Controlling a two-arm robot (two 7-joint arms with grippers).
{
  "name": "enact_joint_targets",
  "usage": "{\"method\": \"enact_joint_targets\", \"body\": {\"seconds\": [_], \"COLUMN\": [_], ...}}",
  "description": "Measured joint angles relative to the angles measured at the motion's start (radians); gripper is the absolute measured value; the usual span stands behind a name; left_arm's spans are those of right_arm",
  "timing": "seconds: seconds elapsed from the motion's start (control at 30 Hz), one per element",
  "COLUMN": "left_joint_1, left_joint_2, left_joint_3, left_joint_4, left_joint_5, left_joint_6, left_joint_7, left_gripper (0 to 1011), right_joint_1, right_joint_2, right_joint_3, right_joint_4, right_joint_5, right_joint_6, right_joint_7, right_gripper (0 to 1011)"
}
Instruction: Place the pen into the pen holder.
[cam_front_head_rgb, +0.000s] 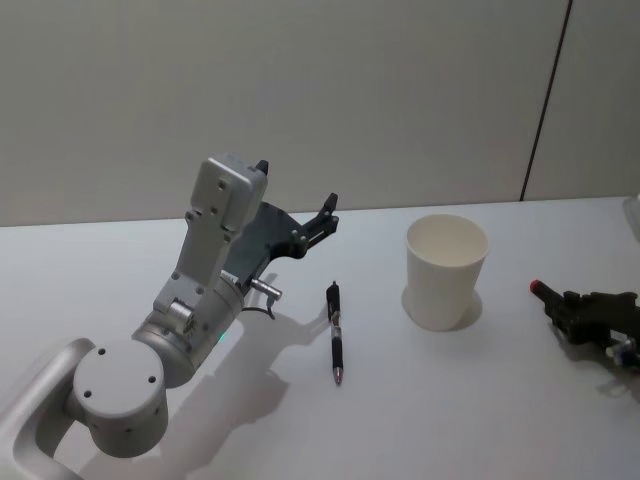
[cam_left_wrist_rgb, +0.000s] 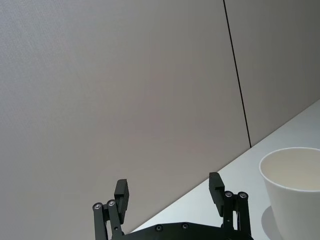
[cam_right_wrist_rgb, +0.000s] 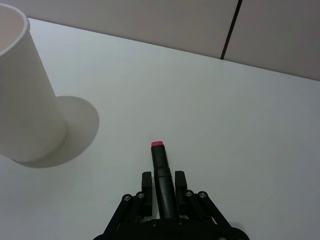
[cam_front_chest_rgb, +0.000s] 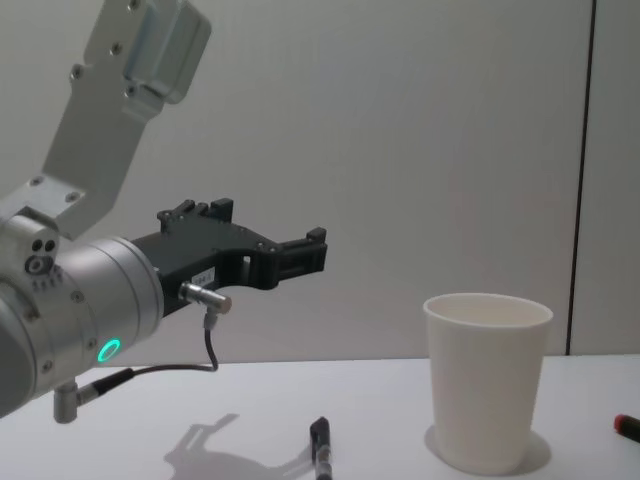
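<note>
Cup (cam_front_head_rgb: 446, 272), the white paper one that serves as pen holder, stands upright on the table (cam_front_head_rgb: 450, 410) with its mouth open and nothing in it, so a pen can be dropped in from above.

A black pen (cam_front_head_rgb: 335, 335) lies flat on the table to the cup's left, near it but clear of its base. Nothing touches the pen.

The left gripper (cam_left_wrist_rgb: 169, 186) is farther to the cup's left, raised well above the table, higher than the cup's rim. Its fingers are spread wide with nothing between them. They point out toward the wall (cam_left_wrist_rgb: 125, 75) and past the cup, not down at the black pen. That wide spread looks like readiness to close around the barrel. The wrist would first have to tip down and come over the pen.

The right gripper (cam_right_wrist_rgb: 163, 176) sits low at the table on the cup's right, a little way off. Its fingers are narrow, closing around a dark red-tipped pen (cam_right_wrist_rgb: 159, 156) whose tip points roughly toward the cup. That low, this pen could not clear the rim without a lift.

Which of the two pens the task means cannot be told from here.
</note>
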Motion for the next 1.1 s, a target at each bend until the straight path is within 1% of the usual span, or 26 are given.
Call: {"method": "enact_joint_targets", "body": {"seconds": [0.4, 1.1], "left_joint_1": [0.000, 0.000], "left_joint_2": [0.000, 0.000], "left_joint_3": [0.000, 0.000], "left_joint_4": [0.000, 0.000], "left_joint_5": [0.000, 0.000], "left_joint_6": [0.000, 0.000], "left_joint_7": [0.000, 0.000], "left_gripper": [1001, 1001], "right_joint_1": [0.000, 0.000], "right_joint_2": [0.000, 0.000], "right_joint_3": [0.000, 0.000], "right_joint_4": [0.000, 0.000], "right_joint_5": [0.000, 0.000], "right_joint_6": [0.001, 0.001], "right_joint_7": [0.000, 0.000], "right_gripper": [196, 185]}}
